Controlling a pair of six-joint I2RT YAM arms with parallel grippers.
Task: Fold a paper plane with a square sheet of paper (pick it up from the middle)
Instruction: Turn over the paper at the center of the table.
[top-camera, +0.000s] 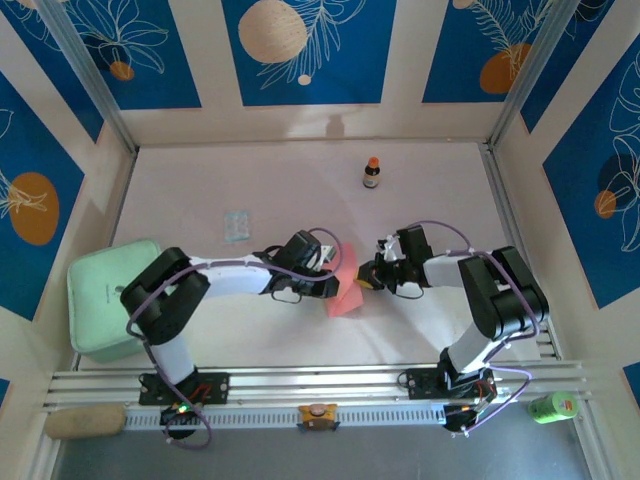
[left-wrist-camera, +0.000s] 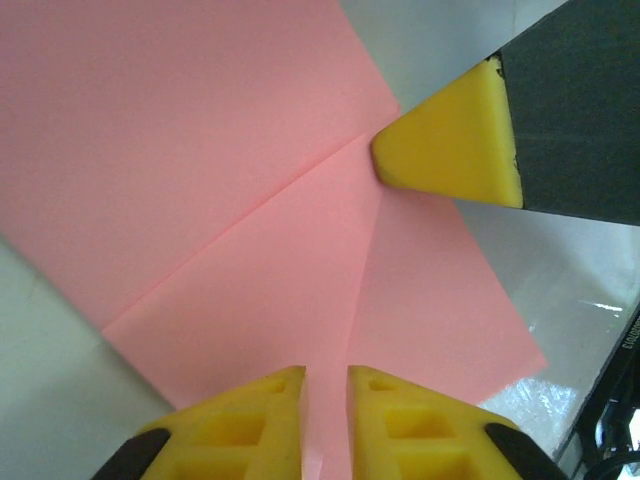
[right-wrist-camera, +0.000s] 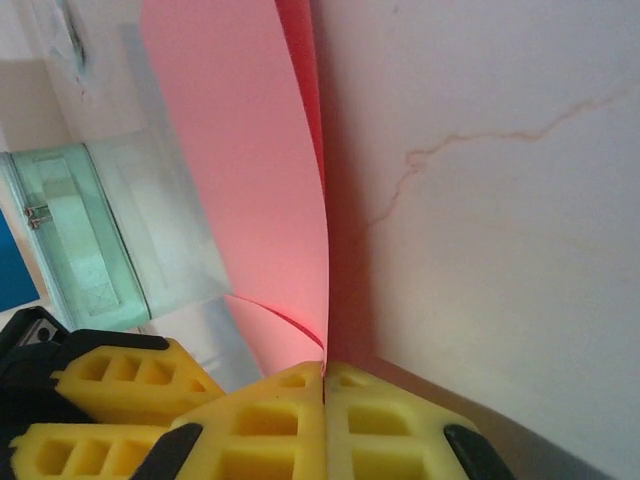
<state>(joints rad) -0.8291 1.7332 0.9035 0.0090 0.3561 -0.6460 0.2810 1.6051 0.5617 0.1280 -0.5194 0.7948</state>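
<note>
The salmon-pink square sheet of paper (top-camera: 346, 294) is lifted off the table between my two grippers, partly folded. In the left wrist view the sheet (left-wrist-camera: 200, 150) shows a diagonal crease and overlapping flaps. My left gripper (left-wrist-camera: 325, 375) has its jaws a little apart, with the paper's fold running through the gap. My right gripper (right-wrist-camera: 324, 370) is shut on the sheet's edge, and the paper (right-wrist-camera: 240, 150) curves up from its closed tips. One right fingertip (left-wrist-camera: 450, 150) touches the sheet's far crease. From above, the left gripper (top-camera: 333, 266) and right gripper (top-camera: 367, 281) meet at the paper. A finished paper plane is out of view.
A small brown bottle (top-camera: 371, 173) stands at the back. A pale bluish packet (top-camera: 236, 226) lies on the left of the table, and a mint-green box (top-camera: 108, 298) sits at the far left. A green can (top-camera: 552, 406) and a beige roll (top-camera: 85, 421) lie by the front rail.
</note>
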